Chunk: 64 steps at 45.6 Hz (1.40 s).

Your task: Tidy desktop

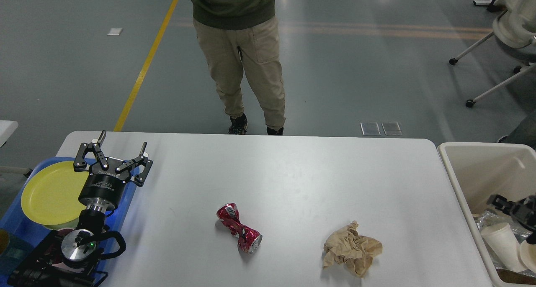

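Note:
The white desktop [293, 174] holds a crushed red can [239, 228] near the front middle. A crumpled brown paper wad [352, 248] lies to the can's right. My left gripper [123, 139] is open and empty. It points level toward the back at the desktop's left edge, over the rim of the blue tray [10, 220], far from the can. My right gripper [514, 206] shows only as a dark part at the right edge, above the trash inside the beige bin [481, 165]. Its fingers cannot be told apart.
A yellow plate [48, 193] lies in the blue tray. The bin holds a white paper cup [500, 237] and clear wrapping. A person [243, 61] stands just behind the desktop's far edge. Office chairs stand at the far right.

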Each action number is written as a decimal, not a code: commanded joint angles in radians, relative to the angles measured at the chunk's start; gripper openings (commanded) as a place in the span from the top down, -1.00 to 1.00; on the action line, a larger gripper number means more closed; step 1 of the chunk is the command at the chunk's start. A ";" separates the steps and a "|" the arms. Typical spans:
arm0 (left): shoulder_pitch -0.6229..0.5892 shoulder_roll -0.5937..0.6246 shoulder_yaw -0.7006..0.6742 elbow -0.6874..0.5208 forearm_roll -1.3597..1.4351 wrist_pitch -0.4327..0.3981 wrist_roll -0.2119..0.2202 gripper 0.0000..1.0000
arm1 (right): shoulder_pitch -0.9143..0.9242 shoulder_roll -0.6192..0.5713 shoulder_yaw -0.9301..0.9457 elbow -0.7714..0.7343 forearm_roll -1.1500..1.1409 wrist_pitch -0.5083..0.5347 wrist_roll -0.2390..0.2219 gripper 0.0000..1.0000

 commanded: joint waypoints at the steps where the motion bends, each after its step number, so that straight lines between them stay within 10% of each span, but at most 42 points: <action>1: 0.000 0.000 0.000 0.000 0.000 0.001 0.000 -0.93 | 0.232 -0.047 -0.027 0.189 -0.058 0.118 -0.002 -1.00; 30: 0.000 0.000 0.000 0.000 0.000 0.001 0.000 -0.93 | 1.220 0.018 -0.184 0.937 -0.104 0.679 -0.097 -1.00; 46: 0.000 0.000 0.000 0.000 0.000 0.001 0.000 -0.93 | 1.631 0.015 -0.188 1.318 -0.095 0.701 -0.097 -1.00; 64: 0.000 0.000 0.000 0.000 0.000 0.001 0.000 -0.93 | 1.671 0.076 -0.227 1.359 -0.049 0.666 -0.093 -1.00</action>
